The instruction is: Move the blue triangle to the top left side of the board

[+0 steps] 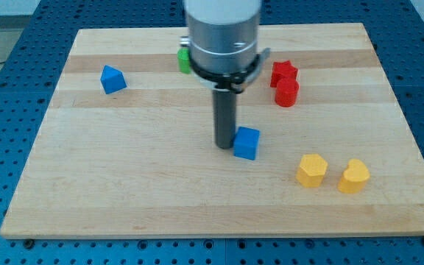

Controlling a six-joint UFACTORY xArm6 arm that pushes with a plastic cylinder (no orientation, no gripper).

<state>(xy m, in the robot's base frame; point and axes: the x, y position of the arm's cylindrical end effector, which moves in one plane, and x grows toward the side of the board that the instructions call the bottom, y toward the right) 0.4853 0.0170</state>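
Note:
The blue triangle (112, 79) lies on the wooden board (124, 169) at the view's upper left. My tip (224, 145) rests near the board's middle, far to the right of and below the blue triangle. A blue cube (246, 143) sits just to the right of my tip, touching or nearly touching it.
A green block (185, 59) is partly hidden behind the arm at the top. A red star (284, 72) and a red cylinder-like block (287, 93) sit at the upper right. Two yellow blocks (312, 170) (354, 177) lie at the lower right.

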